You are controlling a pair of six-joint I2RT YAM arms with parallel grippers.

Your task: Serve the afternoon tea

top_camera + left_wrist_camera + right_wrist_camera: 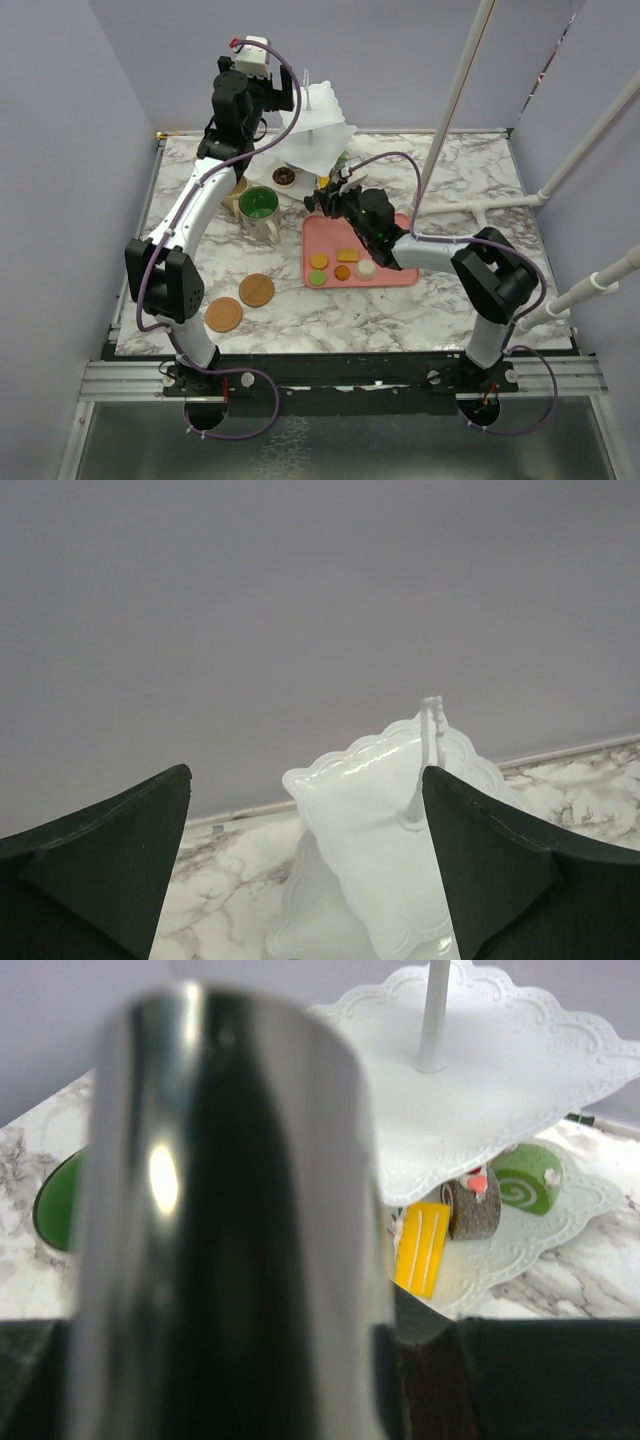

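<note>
While the left end effector [305, 775] hung spread wide and empty, high beside the top of the stand [370, 820], we saw the right end effector [333, 193] pinching tongs [230, 1210] by the bottom tier. A yellow slice [420, 1245], a brown roll [472, 1205] and a green roll [528, 1185] lay there. Five pastries [343, 262] sat on the pink tray [400, 278]. Two mugs [258, 205] stood left of the stand, and two coasters [256, 290] lay toward the bench's [480, 200] near edge.
</note>
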